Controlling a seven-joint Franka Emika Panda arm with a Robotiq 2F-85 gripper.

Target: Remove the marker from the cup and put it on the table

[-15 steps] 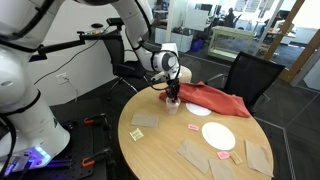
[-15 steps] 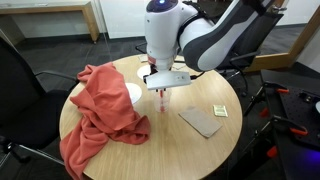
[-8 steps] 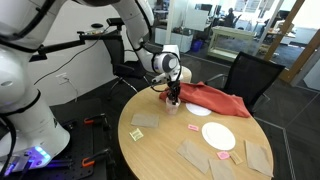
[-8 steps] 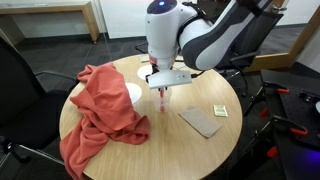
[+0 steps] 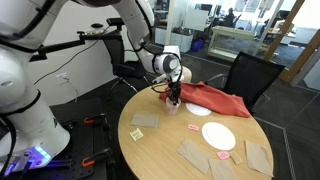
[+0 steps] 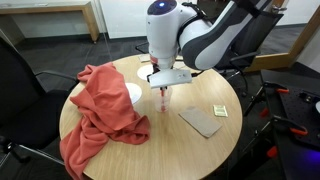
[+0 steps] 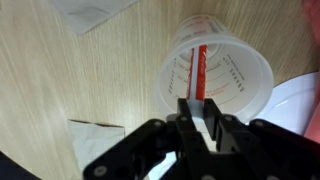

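Observation:
The clear cup [image 7: 236,88] stands on the round light wood table [image 5: 165,150], and the reddish-pink marker [image 7: 201,68] leans upright inside it. In the wrist view my gripper [image 7: 199,116] sits at the cup's near rim. Its jaws stand close together around the marker's upper end. In both exterior views the gripper [image 5: 173,97] [image 6: 162,86] points straight down into the cup [image 6: 163,105], with the marker [image 6: 162,99] showing just below the fingers.
A crumpled red cloth [image 6: 100,110] [image 5: 215,98] lies next to the cup. A white plate [image 5: 218,135] is close by. Brown napkins [image 6: 203,121] [image 5: 145,120] and small scraps lie on the table [image 6: 185,150]. Black chairs [image 5: 250,75] stand around it.

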